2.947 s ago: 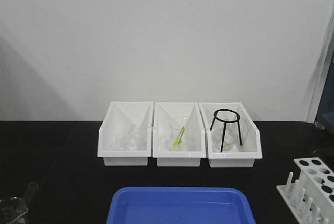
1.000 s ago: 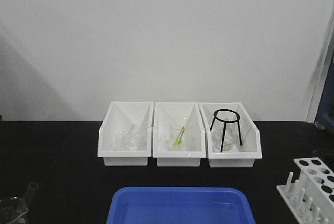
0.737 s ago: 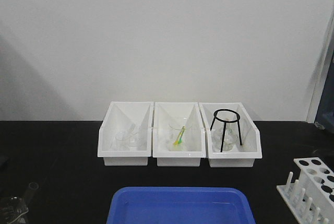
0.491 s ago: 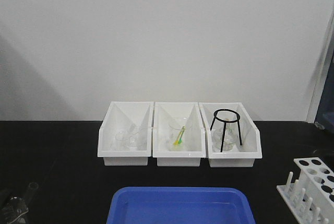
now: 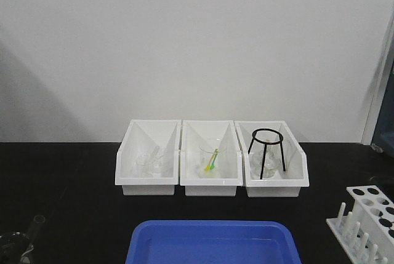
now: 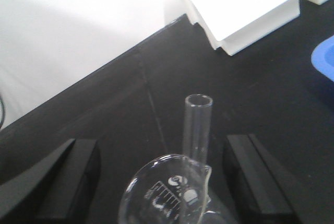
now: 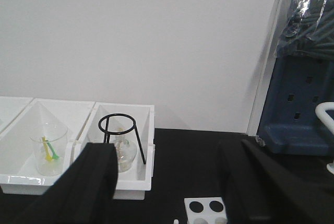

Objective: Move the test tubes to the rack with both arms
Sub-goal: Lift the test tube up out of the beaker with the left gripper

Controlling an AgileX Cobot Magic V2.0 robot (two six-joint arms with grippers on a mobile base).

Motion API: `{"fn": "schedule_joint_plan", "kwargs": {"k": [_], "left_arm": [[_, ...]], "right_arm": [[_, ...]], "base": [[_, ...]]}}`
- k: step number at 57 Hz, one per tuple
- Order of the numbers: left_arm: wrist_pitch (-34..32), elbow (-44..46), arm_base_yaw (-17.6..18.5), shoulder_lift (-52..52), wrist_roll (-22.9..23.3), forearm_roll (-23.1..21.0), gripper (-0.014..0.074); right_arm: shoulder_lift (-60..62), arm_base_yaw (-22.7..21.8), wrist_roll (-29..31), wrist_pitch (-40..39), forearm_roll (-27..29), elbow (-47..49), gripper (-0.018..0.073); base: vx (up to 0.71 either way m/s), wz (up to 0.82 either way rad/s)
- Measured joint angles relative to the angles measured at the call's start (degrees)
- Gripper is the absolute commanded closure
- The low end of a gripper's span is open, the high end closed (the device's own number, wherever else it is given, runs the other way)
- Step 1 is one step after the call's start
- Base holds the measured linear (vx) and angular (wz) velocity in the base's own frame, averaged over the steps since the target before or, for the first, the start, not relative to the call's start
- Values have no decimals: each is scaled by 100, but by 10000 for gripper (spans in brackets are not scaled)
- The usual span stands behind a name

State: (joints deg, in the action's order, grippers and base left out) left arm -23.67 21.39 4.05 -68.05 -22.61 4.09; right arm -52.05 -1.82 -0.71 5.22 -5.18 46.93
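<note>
A clear test tube (image 6: 197,125) stands rim-up, leaning in a squat glass beaker (image 6: 167,192) on the black table. My left gripper (image 6: 162,182) is open, its black fingers (image 6: 68,182) on either side of the beaker and touching neither beaker nor tube. In the front view the same tube (image 5: 37,222) and beaker (image 5: 12,245) sit at the lower left corner. The white rack (image 5: 369,221) stands at the lower right with its holes empty. My right gripper (image 7: 167,182) hangs open above a corner of the rack (image 7: 206,208). Neither arm shows in the front view.
Three white open-front bins (image 5: 211,181) stand in a row at the back, holding glassware, yellow-green droppers (image 5: 211,160) and a black tripod ring (image 5: 268,150). A blue tray (image 5: 212,242) lies at the front middle. A blue crate (image 7: 302,104) stands to the right of the table.
The beaker and tube at the lower left of the front view have stayed in place. The bins, tray and rack have not moved.
</note>
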Motion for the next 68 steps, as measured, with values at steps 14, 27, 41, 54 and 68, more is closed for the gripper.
{"fn": "schedule_joint_plan", "kwargs": {"k": [14, 27, 41, 54, 68], "left_arm": [[-705, 48, 0, -876, 158, 174, 15], [-834, 445, 0, -1407, 172, 181, 15], [-884, 772, 0, -2016, 176, 181, 15], [-996, 893, 0, -2388, 183, 181, 69], [-1184, 893, 0, -2417, 183, 181, 412]], "right_arm": [[-14, 0, 5, -12, -11, 0, 102], [-200, 0, 5, -37, -22, 0, 102], [-247, 0, 5, -40, -22, 0, 102], [-247, 0, 5, -40, -22, 0, 102], [-247, 0, 5, -40, -22, 0, 102]], "base": [[0, 0], [0, 0], [0, 0], [0, 0], [0, 0]]}}
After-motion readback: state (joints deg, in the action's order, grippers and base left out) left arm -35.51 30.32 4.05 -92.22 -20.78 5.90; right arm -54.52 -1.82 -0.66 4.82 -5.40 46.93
